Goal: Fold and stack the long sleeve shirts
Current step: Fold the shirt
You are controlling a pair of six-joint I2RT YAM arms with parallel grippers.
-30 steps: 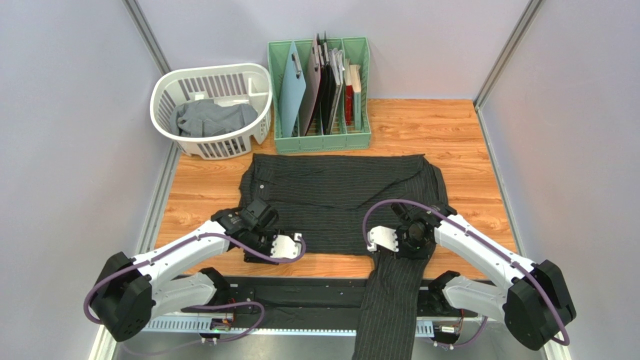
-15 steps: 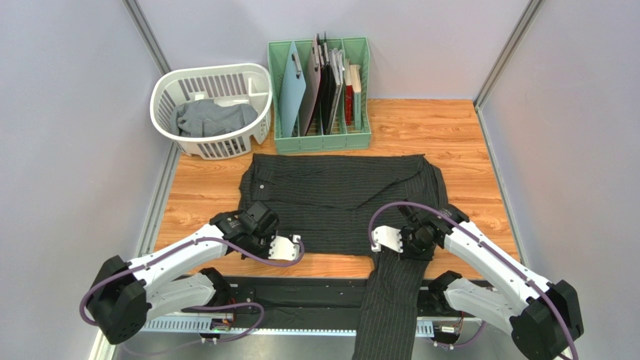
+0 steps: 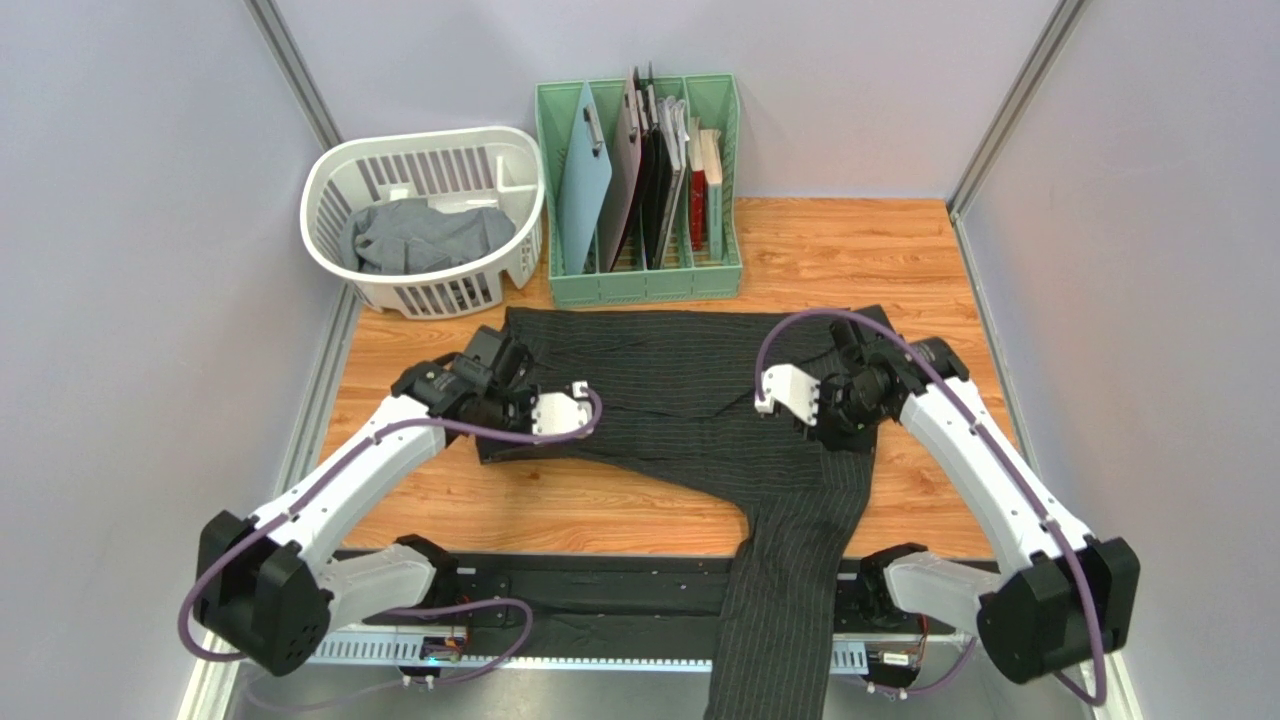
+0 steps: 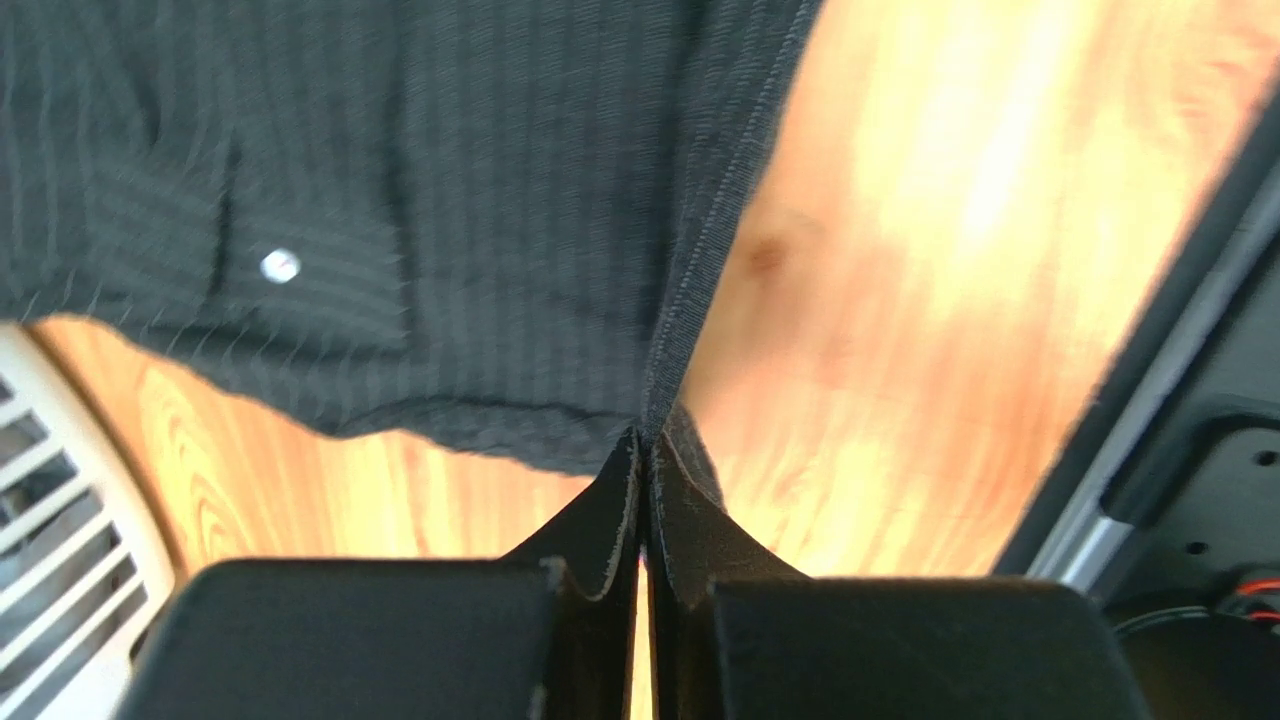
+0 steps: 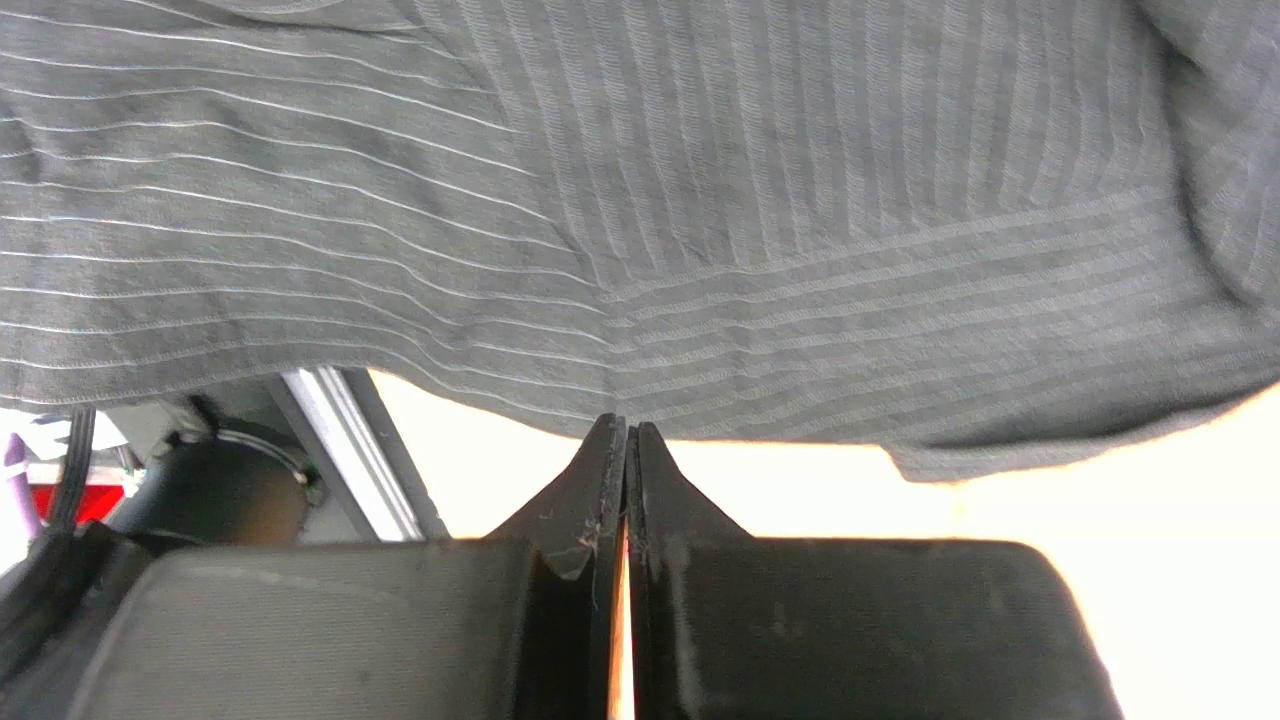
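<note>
Grips near edge of black pinstriped shirt (image 3: 661, 393) with left gripper (image 4: 643, 450) and its right side edge with right gripper (image 5: 624, 435), both clamped on cloth, above table (image 3: 842, 248) middle; sleeve (image 3: 781, 600) trailing off near edge, grey shirt (image 3: 428, 237) bundled in far-left basket (image 3: 421, 155).

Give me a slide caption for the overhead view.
Left claw and right claw pinch the black pinstriped cloth shirt on the wooden table.

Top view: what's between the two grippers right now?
Only the black pinstripe shirt, its near edge pinched by the left gripper and its right side edge by the right gripper; nothing rests on that stretch, per the top view.
</note>
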